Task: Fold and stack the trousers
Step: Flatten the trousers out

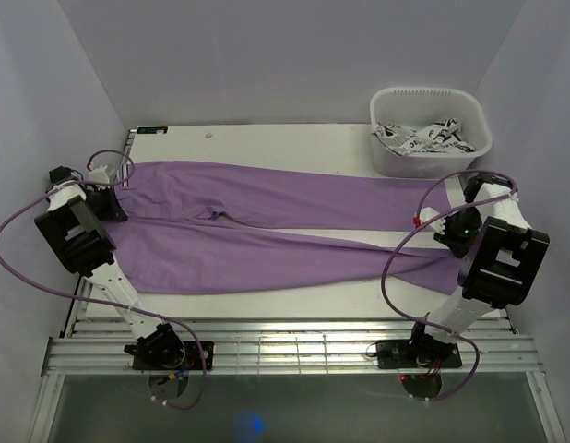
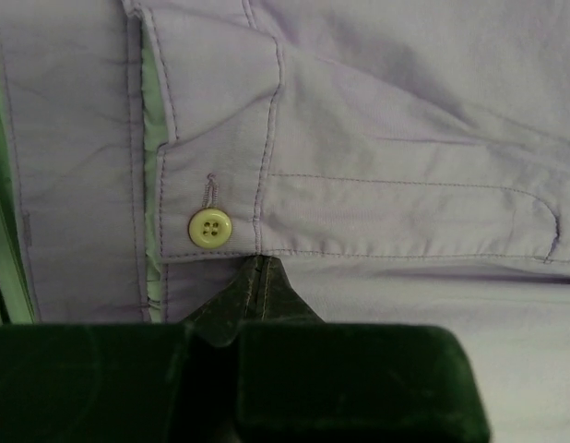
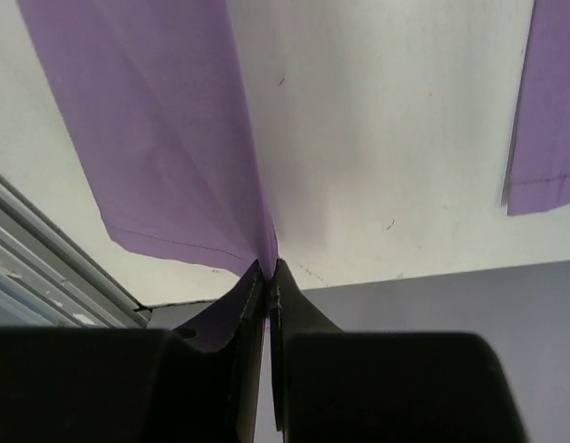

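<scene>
Two pinches hold: my left gripper [image 2: 257, 268] is closed on the trousers [image 1: 267, 240] at the waistband beside the button [image 2: 210, 227], far from the bin [image 1: 431, 92]. My right gripper [image 3: 269, 268] clamps a leg hem just nearer me than the bin, and the trousers' length runs between them.

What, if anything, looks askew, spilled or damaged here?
Nothing stands out. The trousers lie spread across the table, undamaged, legs slightly splayed. The left gripper is shut on the waistband beside the button, the right gripper on a leg hem. The bin of patterned cloth sits upright at the far right.
</scene>
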Controlling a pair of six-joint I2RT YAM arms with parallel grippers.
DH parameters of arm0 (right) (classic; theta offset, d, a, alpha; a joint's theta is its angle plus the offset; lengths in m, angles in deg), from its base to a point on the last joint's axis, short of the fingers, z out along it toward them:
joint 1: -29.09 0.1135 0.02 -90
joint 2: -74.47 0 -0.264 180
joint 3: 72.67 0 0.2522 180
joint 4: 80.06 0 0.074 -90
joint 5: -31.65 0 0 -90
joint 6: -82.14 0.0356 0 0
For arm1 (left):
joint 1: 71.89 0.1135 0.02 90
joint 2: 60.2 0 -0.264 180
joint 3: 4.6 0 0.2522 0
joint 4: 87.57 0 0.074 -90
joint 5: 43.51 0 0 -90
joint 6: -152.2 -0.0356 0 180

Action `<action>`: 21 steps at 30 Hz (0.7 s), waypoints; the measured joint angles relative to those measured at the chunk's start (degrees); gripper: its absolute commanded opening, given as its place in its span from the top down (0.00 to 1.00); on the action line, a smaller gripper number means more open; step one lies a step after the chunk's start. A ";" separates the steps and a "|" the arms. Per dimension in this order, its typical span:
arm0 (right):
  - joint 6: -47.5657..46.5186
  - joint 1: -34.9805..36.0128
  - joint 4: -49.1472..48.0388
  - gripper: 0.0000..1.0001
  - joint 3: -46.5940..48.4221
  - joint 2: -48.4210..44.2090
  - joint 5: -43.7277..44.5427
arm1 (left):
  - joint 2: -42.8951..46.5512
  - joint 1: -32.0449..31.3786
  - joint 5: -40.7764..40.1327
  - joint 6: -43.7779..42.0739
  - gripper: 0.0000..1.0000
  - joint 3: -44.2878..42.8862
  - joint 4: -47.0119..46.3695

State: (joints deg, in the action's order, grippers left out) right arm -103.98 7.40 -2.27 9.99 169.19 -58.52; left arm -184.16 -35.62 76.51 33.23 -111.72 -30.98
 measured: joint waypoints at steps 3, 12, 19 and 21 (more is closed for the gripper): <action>2.95 2.38 -2.43 0.92 0.46 3.87 0.92 | -0.48 -0.90 -0.22 0.90 1.00 -1.01 -1.36; 9.07 4.76 -10.75 0.80 1.81 9.57 2.49 | -0.44 -1.62 -2.58 2.10 1.00 -1.03 -3.45; 15.32 6.56 -12.83 0.04 10.19 9.70 0.87 | 0.20 -2.03 -3.80 3.87 0.70 -2.01 -3.85; 15.65 5.46 -12.37 0.10 10.84 7.15 -0.39 | 1.46 -2.12 -3.85 3.76 0.67 -1.11 -3.87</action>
State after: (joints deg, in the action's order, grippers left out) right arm -88.33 12.86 -14.64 20.83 176.34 -58.91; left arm -182.70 -37.74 72.66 36.99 -112.84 -34.85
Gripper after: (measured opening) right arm 0.956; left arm 0.292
